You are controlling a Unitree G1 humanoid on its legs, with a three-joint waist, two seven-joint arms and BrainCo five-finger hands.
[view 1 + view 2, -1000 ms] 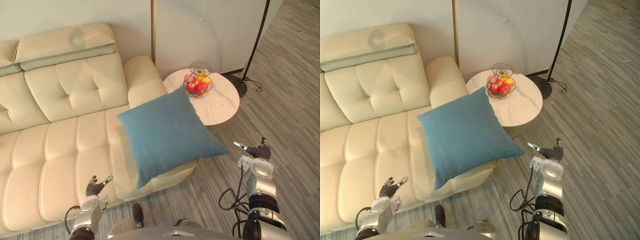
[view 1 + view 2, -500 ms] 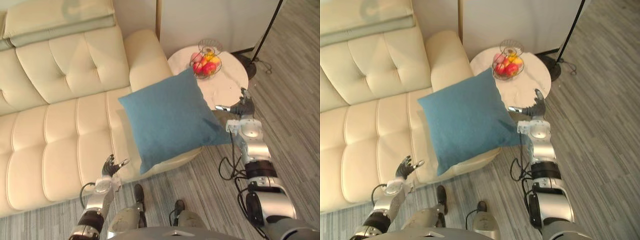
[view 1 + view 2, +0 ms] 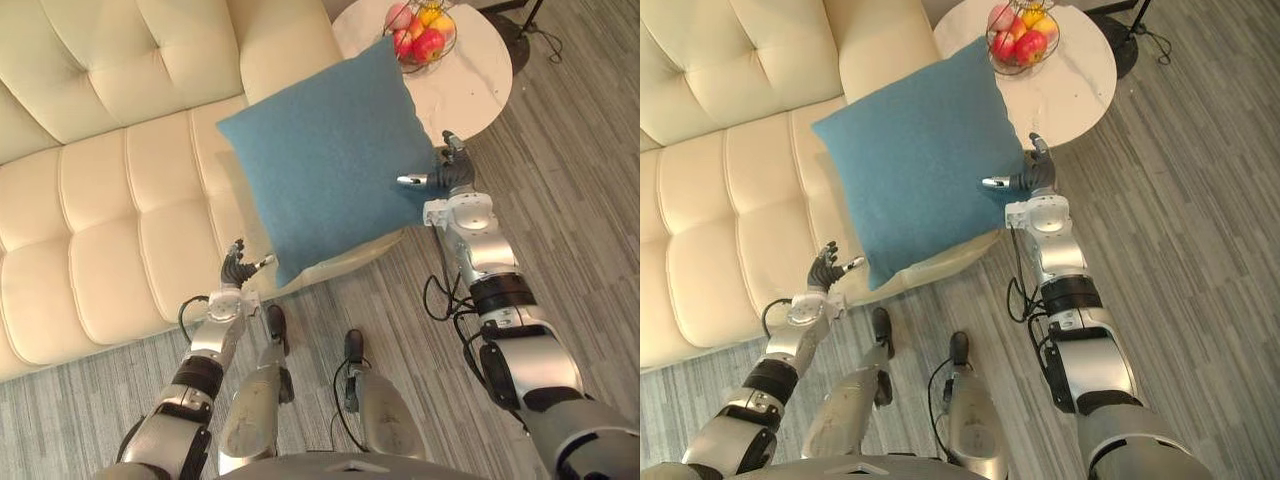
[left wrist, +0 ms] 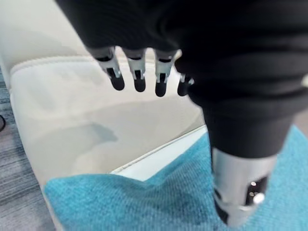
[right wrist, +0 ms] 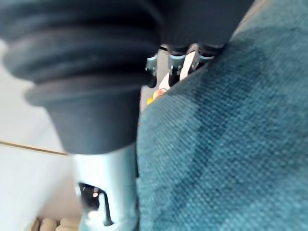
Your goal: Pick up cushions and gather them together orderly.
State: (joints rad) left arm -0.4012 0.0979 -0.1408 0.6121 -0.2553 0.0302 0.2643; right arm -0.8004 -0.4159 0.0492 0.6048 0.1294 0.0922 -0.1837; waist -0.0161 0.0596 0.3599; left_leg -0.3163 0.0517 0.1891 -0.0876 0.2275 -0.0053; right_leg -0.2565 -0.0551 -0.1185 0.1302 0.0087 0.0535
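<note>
A square blue cushion (image 3: 325, 160) lies tilted on the right end of a cream sofa (image 3: 120, 200), its lower edge hanging over the seat front. My right hand (image 3: 447, 180) is at the cushion's right corner, with the thumb stretched over the fabric and the fingers upright behind the corner; the right wrist view shows the cushion (image 5: 231, 144) close beside that thumb. My left hand (image 3: 238, 270) is open in front of the sofa, just short of the cushion's lower left corner (image 4: 120, 202), with its fingers (image 4: 138, 79) straight.
A round white side table (image 3: 470, 90) stands right of the sofa arm and carries a wire basket of fruit (image 3: 425, 28). Grey striped floor lies in front of the sofa and beside the table.
The camera has moved closer and tipped down. My right hand has risen and gone left to the cushion's right corner. My left hand has lifted toward the lower left corner.
</note>
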